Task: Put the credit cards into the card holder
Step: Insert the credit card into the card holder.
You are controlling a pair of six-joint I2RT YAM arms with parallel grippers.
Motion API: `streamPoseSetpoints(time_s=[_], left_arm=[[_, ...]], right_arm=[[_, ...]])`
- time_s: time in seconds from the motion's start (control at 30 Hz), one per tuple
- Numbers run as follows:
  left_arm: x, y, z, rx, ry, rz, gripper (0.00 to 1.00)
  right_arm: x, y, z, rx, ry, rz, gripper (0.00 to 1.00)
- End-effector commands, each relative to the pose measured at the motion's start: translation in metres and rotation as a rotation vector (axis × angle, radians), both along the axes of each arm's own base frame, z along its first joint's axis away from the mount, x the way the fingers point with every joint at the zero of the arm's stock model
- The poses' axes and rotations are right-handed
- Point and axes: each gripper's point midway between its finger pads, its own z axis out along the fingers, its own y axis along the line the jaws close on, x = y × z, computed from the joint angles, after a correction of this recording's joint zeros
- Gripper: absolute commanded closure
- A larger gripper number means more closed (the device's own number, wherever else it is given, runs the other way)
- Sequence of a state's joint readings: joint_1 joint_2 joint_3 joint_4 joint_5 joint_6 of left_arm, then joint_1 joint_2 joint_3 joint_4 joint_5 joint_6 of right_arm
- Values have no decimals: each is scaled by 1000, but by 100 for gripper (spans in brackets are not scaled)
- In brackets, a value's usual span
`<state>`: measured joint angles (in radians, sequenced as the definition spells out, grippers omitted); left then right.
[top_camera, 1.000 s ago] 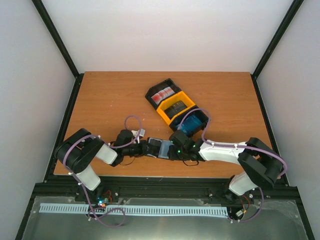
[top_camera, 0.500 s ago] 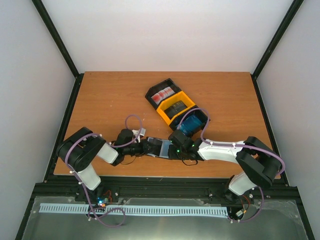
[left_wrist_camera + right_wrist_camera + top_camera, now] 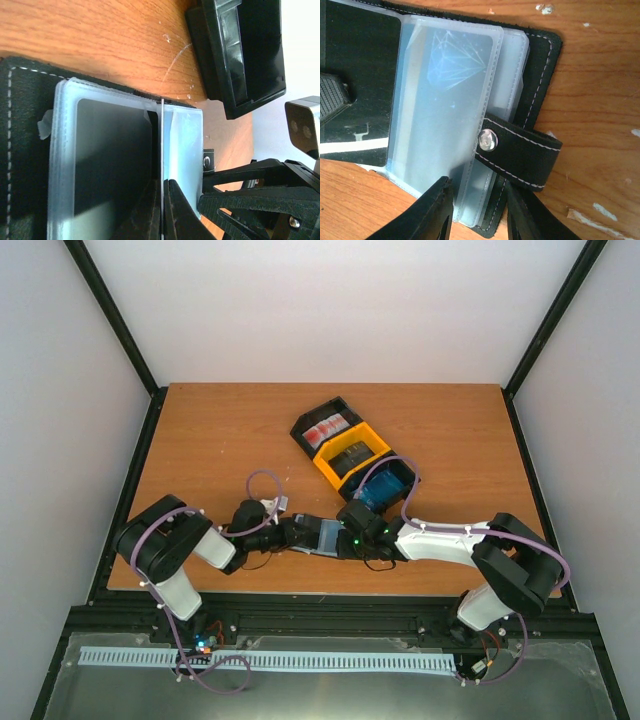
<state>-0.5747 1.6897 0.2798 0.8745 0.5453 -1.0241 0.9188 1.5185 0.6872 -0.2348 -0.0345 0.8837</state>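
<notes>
With the card holder (image 3: 318, 537) lying open on the tabletop (image 3: 200, 440) between my arms, my left fingers (image 3: 179, 220) clenched on one thin leaf and my right fingers (image 3: 434, 215) parted astride its floppy, slippery-looking clear pockets (image 3: 445, 130), I'd pinch edges only.

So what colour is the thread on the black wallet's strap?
White thread along the black fabric clasp strap, clearest in the right wrist view.

The left arm (image 3: 205, 545) and right arm (image 3: 445, 543) matched — chunky black joints joined by smooth white shells. Thin purple cables (image 3: 262, 478) looped along both, held by small white clips. A green light (image 3: 357, 538) glowed at one wrist; the right gripper (image 3: 479, 192) had matte black fingers (image 3: 432, 212) with rounded edges.
</notes>
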Motion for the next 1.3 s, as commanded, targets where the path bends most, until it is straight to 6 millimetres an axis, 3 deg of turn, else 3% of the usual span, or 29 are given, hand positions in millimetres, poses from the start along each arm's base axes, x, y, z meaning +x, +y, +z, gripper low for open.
streamPoseSetpoints(time_s=[0.0, 0.4, 0.8, 1.27], left_arm=[[1, -1, 7, -15, -26, 28, 99], [-7, -13, -3, -27, 15, -16, 99], [6, -14, -2, -1, -8, 14, 99], [-14, -24, -2, -39, 64, -41, 99]], right_arm=[[-10, -11, -19, -66, 51, -7, 68], [-10, -10, -19, -64, 51, -8, 68], [-11, -10, -19, -61, 52, -3, 68], [-9, -7, -16, -50, 44, -3, 68]])
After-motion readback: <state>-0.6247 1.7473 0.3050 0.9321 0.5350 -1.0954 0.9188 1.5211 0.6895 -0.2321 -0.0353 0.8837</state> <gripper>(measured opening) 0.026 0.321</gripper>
